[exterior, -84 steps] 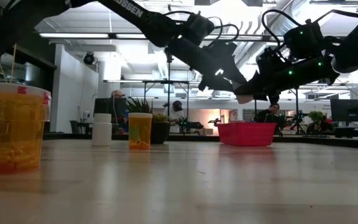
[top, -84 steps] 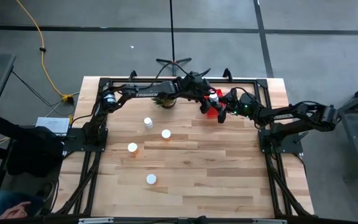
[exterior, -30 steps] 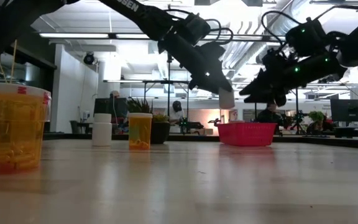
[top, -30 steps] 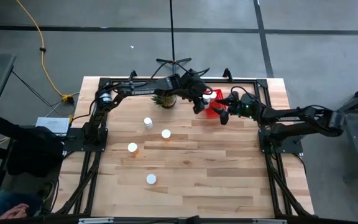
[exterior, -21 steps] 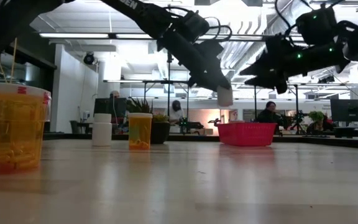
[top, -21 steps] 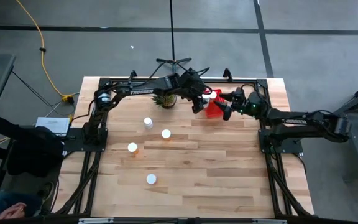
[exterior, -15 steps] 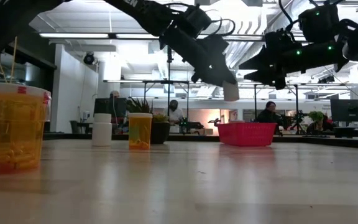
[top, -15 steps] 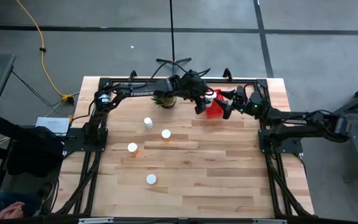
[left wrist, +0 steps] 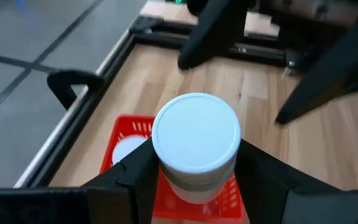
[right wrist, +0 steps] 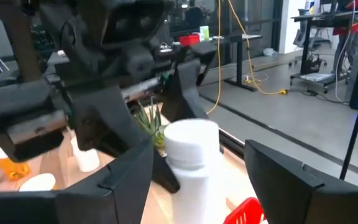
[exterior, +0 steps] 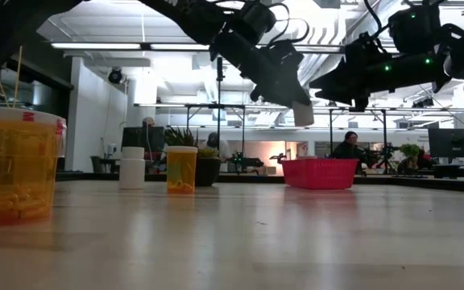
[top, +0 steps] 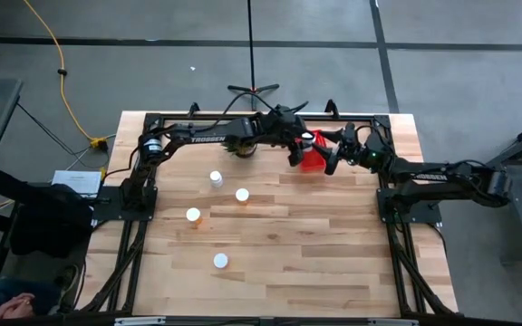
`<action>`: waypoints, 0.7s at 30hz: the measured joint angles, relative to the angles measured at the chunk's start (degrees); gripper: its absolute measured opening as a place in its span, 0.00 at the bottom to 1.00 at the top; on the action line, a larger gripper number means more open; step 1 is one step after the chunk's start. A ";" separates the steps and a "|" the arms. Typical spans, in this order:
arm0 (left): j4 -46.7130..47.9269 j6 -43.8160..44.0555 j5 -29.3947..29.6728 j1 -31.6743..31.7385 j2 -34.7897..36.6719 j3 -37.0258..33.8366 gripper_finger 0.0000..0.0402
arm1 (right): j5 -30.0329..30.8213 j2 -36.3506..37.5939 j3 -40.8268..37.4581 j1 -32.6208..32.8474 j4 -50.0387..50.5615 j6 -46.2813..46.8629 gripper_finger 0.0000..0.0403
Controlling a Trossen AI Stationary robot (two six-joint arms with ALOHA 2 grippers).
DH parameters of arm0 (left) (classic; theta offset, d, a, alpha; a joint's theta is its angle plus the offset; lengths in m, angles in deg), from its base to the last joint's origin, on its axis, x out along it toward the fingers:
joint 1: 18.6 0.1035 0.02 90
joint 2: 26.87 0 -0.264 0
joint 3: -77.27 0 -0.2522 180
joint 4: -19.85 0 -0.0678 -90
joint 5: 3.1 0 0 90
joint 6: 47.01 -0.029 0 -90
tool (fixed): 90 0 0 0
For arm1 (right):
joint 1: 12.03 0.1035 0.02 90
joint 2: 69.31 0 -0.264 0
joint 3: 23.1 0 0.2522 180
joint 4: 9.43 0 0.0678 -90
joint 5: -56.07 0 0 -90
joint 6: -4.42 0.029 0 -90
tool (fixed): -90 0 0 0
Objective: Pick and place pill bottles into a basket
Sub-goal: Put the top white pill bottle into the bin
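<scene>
My left gripper (top: 299, 148) is shut on a white-capped pill bottle (left wrist: 196, 140) above the red basket (top: 314, 163), which stands at the table's far side. The bottle also shows in the low view (exterior: 303, 113) and the right wrist view (right wrist: 191, 158). Another bottle's white cap (left wrist: 128, 149) lies inside the basket (left wrist: 120, 134). My right gripper (top: 332, 156) is open and empty, raised just right of the basket. Several more bottles stand on the table's left half (top: 216, 178), (top: 242, 195), (top: 193, 215), (top: 220, 261). My left gripper pinches the bottle's body just below the cap (left wrist: 194, 183) between its two fingers (left wrist: 138, 171), one on each side. The fingers slant down from the table's left. The bottle is lifted clear above the basket, its cap toward the wrist camera.
A small potted plant (top: 240, 145) stands left of the basket under the left arm. In the low view, a bottle (exterior: 14, 165) stands close to the camera and two more (exterior: 132, 167), (exterior: 181, 169) stand farther back. Bare wood lies toward the near edge.
My left gripper has closed on the bottle and moved slightly up, over the basket. My right gripper has risen and opened wider.
</scene>
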 joint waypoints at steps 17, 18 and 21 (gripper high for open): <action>-5.99 1.65 1.70 -2.25 -1.36 -0.07 0.54 | 1.08 0.02 0.07 0.02 0.22 -2.52 0.60; -6.00 1.50 2.01 -2.32 -1.36 -0.07 0.54 | 0.96 0.02 0.11 0.02 0.61 -2.52 0.60; -6.75 1.29 1.25 -2.40 -1.40 -0.16 0.54 | -1.00 0.04 0.11 -0.04 1.21 -2.50 0.60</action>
